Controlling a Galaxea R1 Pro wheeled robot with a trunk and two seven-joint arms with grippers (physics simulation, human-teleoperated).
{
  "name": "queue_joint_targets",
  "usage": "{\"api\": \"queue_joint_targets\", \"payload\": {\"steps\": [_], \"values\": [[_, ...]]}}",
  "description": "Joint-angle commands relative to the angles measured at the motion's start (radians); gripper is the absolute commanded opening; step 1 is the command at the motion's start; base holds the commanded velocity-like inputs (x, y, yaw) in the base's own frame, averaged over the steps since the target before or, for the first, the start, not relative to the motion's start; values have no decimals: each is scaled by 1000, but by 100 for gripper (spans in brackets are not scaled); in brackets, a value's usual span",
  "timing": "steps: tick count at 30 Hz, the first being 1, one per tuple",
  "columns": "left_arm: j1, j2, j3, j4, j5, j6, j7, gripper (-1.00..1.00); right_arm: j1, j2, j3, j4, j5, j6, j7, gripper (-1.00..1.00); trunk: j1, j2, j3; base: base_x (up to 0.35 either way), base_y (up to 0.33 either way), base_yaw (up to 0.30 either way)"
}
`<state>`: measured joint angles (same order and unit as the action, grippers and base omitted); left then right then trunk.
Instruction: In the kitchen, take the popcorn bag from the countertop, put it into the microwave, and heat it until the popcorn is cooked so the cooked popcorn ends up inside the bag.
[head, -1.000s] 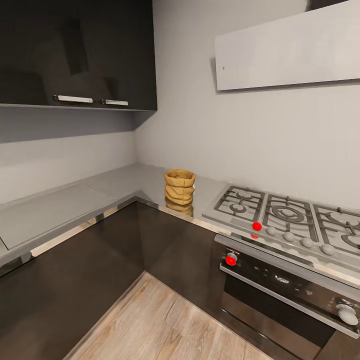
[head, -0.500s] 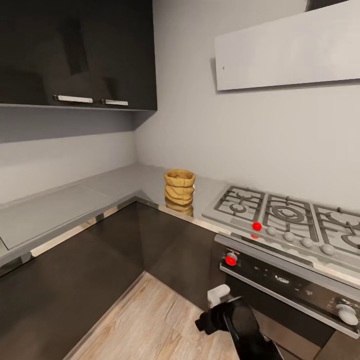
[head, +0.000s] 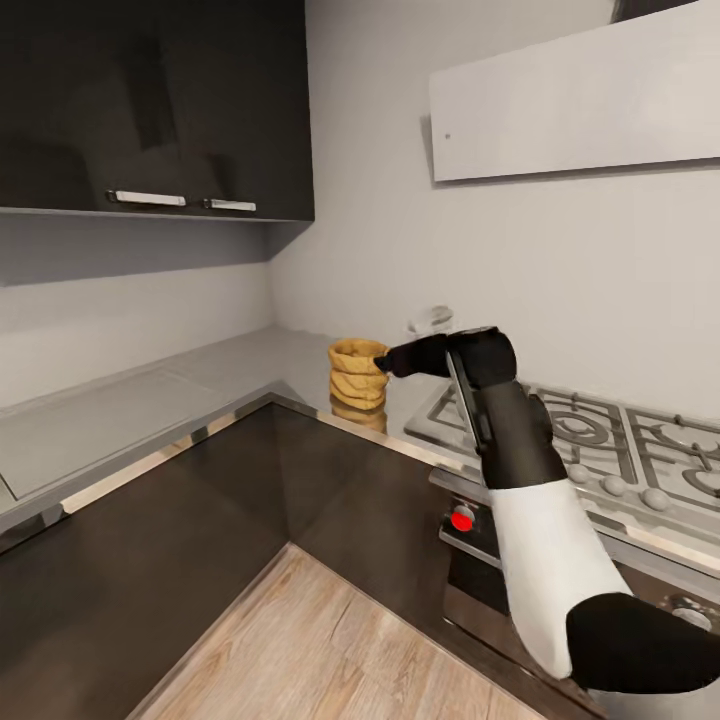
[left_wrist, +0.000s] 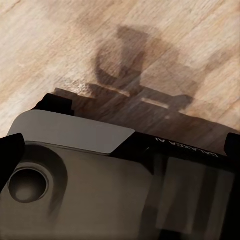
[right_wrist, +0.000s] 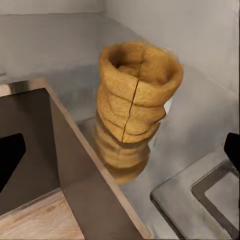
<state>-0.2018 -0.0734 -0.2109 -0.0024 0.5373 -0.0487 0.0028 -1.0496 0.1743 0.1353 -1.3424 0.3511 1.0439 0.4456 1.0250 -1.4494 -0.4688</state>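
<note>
Right gripper (head: 383, 364) level with popcorn bag (head: 358, 373) rim, bag just beside at 9 o'clock, upright on countertop (head: 250, 365). Fingers spread wide, empty. Right arm nearer.

Tan crumpled popcorn bag (head: 358, 372) upright, open-topped, on the grey countertop (head: 250, 365) corner
</note>
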Motion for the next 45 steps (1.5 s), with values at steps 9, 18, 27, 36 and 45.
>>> {"api": "queue_joint_targets", "payload": {"steps": [9,18,27,36,45], "values": [[-1,0,-7,1,9,-5,0,100,-384,0,-186,550,11,3,-181,100,0,-1,-1,0,0,0],[-1,0,-7,1,9,-8,0,100,-401,0,-271,613,5,3,-453,100,0,-1,-1,0,0,0],[-1,-3,-4,1,12,-7,5,100,-400,0,-274,623,2,3,-454,100,0,-1,-1,0,0,0],[-1,-3,-3,1,13,-7,10,100,-400,0,-275,624,2,3,-453,100,0,-1,-1,0,0,0],[-1,-3,-2,1,13,-5,5,100,-396,0,-281,626,2,3,-453,100,-27,48,21,0,0,0]]}}
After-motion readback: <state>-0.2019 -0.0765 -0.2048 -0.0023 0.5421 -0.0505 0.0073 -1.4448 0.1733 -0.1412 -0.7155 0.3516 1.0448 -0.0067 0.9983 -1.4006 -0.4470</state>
